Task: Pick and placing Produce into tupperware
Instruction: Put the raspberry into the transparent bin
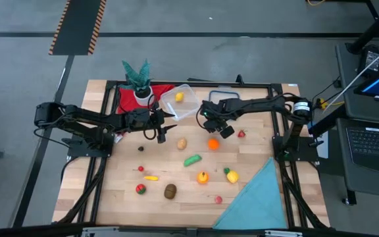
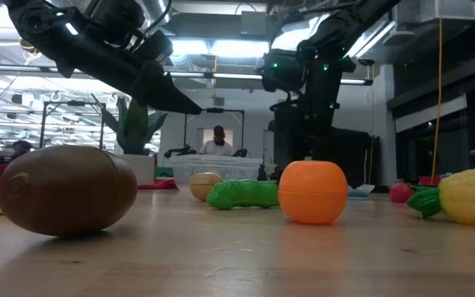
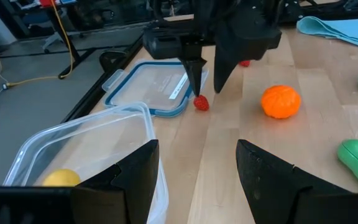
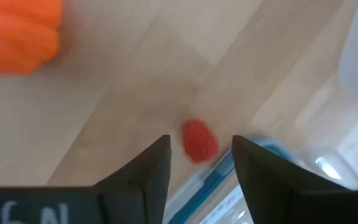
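A small red piece of produce (image 4: 199, 142) lies on the wooden table against the blue rim of the flat lid (image 3: 148, 87). My right gripper (image 3: 207, 87) points down just above it, open, one finger on either side, touching nothing. The tupperware (image 1: 179, 103) stands at the far middle of the table with one yellow piece (image 3: 61, 178) inside. My left gripper (image 3: 197, 168) hovers open beside the tupperware, with nothing between its fingers. An orange (image 1: 213, 143), a green piece (image 1: 192, 160), a tan piece (image 1: 181, 143) and a brown one (image 1: 170, 191) lie on the table nearer the front.
A potted plant (image 1: 138, 79) stands on a red cloth (image 1: 129, 100) at the far left. A teal cloth (image 1: 258, 197) covers the near right corner. Several more small pieces of produce are scattered over the near half, and a strawberry (image 1: 241, 133) lies right of my right gripper.
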`<move>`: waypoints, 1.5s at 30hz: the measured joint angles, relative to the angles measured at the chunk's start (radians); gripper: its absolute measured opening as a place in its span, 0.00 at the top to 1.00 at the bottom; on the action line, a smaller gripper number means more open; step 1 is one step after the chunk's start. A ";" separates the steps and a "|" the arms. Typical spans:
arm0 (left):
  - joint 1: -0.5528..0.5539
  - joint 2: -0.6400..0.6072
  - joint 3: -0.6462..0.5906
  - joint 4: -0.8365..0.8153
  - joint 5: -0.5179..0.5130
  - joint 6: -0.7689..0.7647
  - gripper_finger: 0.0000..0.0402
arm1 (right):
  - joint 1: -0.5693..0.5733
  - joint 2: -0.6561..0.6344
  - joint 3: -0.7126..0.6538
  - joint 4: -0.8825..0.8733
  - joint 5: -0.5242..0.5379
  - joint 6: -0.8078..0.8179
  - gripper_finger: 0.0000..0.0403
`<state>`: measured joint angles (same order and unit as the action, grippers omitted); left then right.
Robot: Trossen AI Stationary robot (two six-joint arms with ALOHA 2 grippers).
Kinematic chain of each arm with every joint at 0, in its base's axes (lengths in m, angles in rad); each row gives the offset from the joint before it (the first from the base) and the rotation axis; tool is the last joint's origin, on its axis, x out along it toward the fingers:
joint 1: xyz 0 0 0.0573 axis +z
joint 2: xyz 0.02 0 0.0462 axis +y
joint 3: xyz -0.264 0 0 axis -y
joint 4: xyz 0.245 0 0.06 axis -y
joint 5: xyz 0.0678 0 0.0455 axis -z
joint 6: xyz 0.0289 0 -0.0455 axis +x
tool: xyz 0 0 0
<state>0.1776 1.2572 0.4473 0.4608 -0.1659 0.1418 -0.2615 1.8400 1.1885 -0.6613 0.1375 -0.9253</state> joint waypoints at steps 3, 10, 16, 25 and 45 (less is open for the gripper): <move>0.000 0.000 0.000 0.000 0.000 0.000 0.49 | 0.000 0.013 0.000 0.003 0.000 -0.001 0.58; 0.002 0.000 0.000 -0.002 0.000 -0.001 0.49 | 0.000 0.040 0.000 0.008 0.002 -0.047 0.58; 0.002 0.000 0.000 -0.002 0.000 -0.001 0.49 | 0.000 0.040 0.000 0.014 0.003 -0.048 0.58; 0.002 0.000 0.000 -0.003 -0.001 -0.004 0.49 | -0.020 0.047 0.000 0.021 -0.014 -0.047 0.58; 0.002 0.000 0.000 -0.004 -0.001 -0.003 0.49 | -0.031 0.081 0.001 0.046 -0.053 -0.045 0.58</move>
<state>0.1791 1.2568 0.4469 0.4572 -0.1665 0.1390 -0.2928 1.9213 1.1896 -0.6155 0.0845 -0.9706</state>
